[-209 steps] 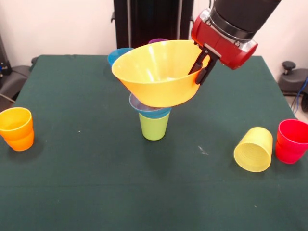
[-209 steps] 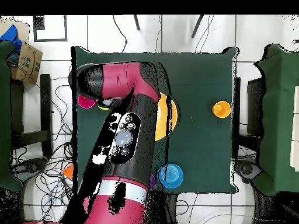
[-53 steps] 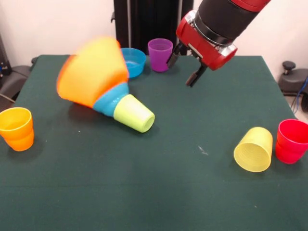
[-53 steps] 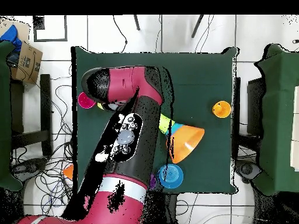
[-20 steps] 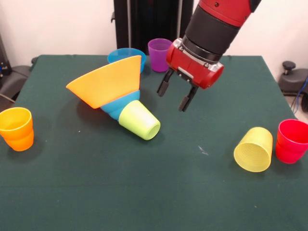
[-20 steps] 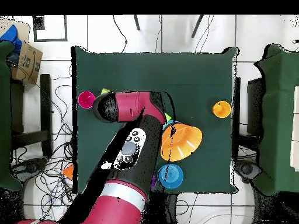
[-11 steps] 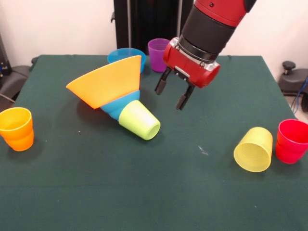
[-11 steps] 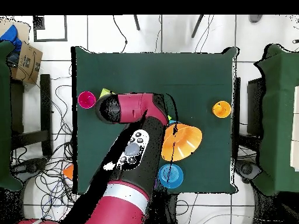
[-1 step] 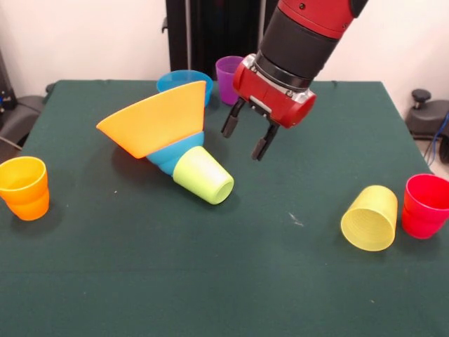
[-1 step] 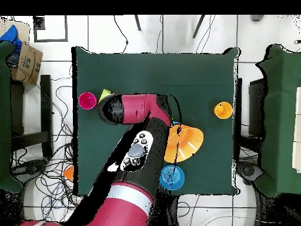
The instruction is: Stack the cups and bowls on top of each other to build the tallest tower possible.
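Toppled since ten seconds ago, the tower (image 9: 168,140) now lies on its side on the table (image 9: 140,281), left of the middle and toward the far edge in the front view. It is made of three nested pieces: a lime green cup (image 9: 203,175) with its base pointing toward the near right, a small blue bowl (image 9: 172,156) seated over the cup's mouth, and a large yellow-orange bowl (image 9: 158,116) set in the blue one, its wide rim tipped up and away. Over the last second these pieces have not shifted, while the gripper (image 9: 243,137) has drifted a little left and up; it hangs in the air just right of the fallen stack, its two dark fingers (image 9: 260,146) spread apart and holding nothing. Behind the stack, near the far edge, a second blue bowl (image 9: 179,81) stands upright with a purple cup (image 9: 230,70) just beside it. At the left edge one orange cup stands upright. Near the right edge a yellow cup (image 9: 370,218) lies on its side, mouth toward the camera, touching a single red cup (image 9: 425,206) that stands upright.
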`<action>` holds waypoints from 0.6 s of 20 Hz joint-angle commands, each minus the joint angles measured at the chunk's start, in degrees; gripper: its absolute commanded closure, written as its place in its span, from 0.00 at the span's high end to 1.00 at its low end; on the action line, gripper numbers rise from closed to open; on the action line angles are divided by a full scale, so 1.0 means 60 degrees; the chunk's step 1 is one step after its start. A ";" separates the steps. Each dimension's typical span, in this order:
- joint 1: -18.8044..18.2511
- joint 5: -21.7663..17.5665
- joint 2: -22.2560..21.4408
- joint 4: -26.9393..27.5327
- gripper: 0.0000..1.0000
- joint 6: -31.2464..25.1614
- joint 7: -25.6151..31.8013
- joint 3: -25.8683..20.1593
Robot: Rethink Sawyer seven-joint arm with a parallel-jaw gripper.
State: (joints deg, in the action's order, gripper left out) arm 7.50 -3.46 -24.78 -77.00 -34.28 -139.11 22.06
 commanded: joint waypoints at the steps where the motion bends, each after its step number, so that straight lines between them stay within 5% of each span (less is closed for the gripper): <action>1: -0.0199 0.0158 0.0044 -0.0479 1.00 0.0046 -0.0518 -0.1063; 12: -0.0416 -0.0088 0.0177 -0.0742 1.00 0.0938 -0.0458 -0.1092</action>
State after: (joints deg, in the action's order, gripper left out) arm 7.03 -3.47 -24.90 -77.45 -33.53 -139.11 22.00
